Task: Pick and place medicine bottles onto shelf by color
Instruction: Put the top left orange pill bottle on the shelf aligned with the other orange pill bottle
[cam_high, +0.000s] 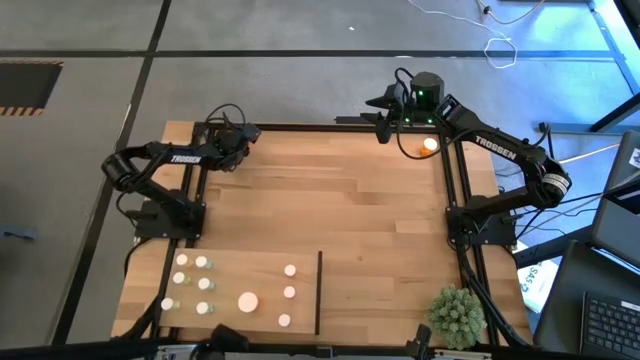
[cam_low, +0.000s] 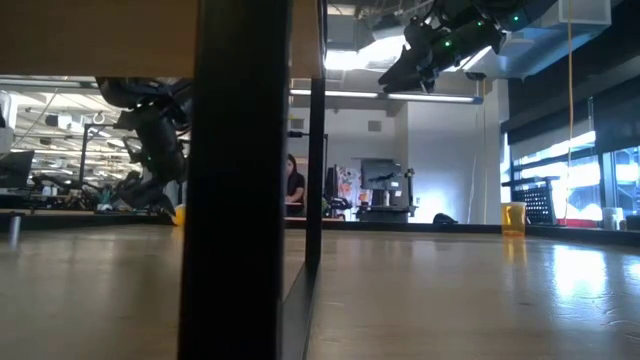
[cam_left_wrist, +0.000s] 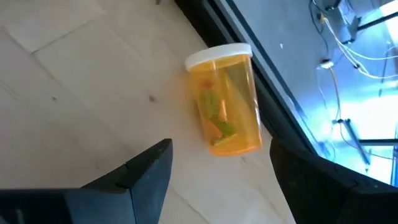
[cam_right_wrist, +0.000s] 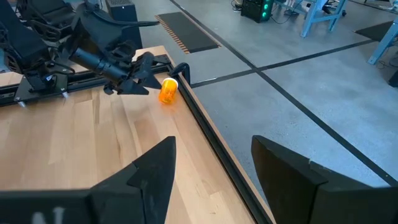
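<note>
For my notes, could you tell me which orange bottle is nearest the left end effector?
The orange bottle at the table's far-left corner beside the black rail, ahead of the left end effector; the other orange bottle sits far right.

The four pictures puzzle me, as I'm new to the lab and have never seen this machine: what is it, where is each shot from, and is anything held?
It is a robot with two dark arms at a wooden table. One picture looks straight down, one looks level across the tabletop, and two come from cameras on the wrists. The left gripper hangs open over an orange medicine bottle at the table's far edge. The right gripper, also open, waits at the far right corner near another orange bottle. Nothing is held. White-capped bottles stand on the pale shelf; a spiky plant ball sits nearby.
</note>
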